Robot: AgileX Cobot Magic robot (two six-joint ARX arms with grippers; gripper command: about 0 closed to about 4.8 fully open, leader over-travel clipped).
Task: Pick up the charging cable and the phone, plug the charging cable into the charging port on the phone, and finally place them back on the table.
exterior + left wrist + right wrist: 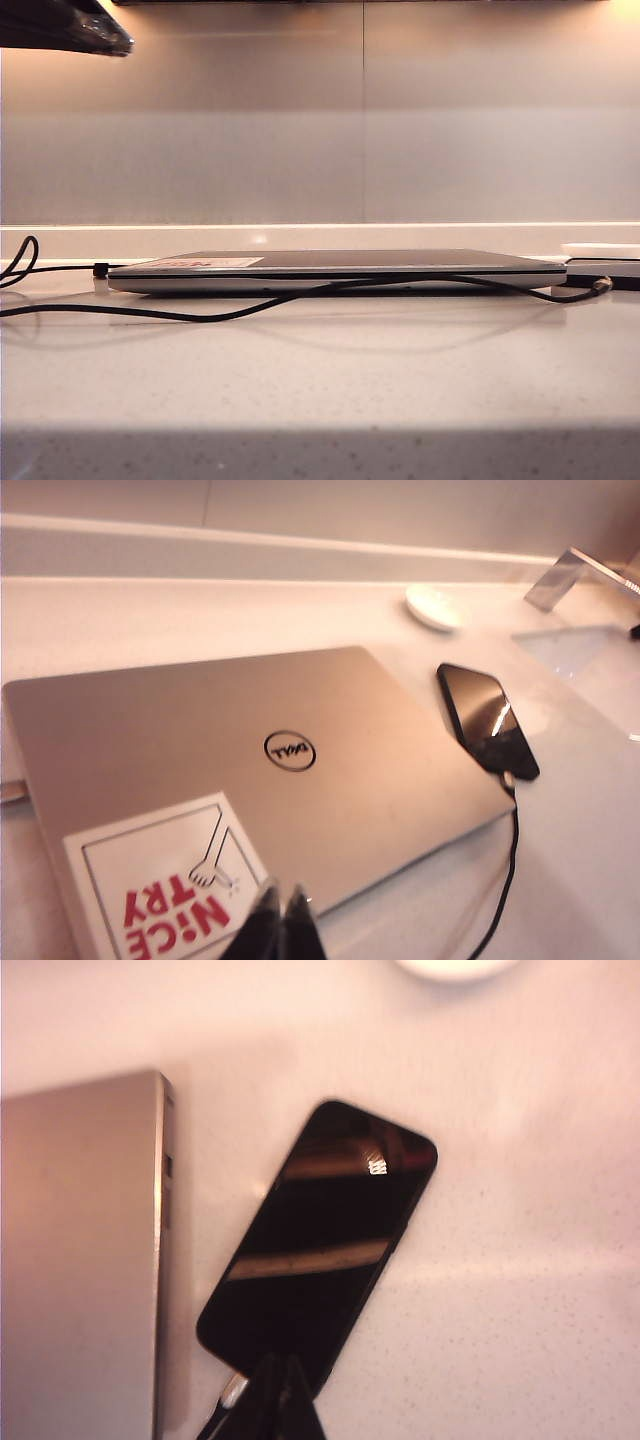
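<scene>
From my exterior view, bare desk (320, 390) lies nearest. The charging cable (200, 315) trails before the laptop (340, 270), plugged into the phone (320, 1250) lying at its 3 o'clock edge. Left pincer (280, 920) and right pincer (280, 1400) are both closed, empty.

A closed silver laptop (250, 770) lies flat on the counter, its lid bearing a round logo (290, 751) at the middle. A white sticker with red lettering (165, 885) sits at one corner of the lid. Toward the back edge of the counter rests a small white dish (437, 607). Near it a metal faucet (575, 577) reaches over a white sink (590, 660).
</scene>
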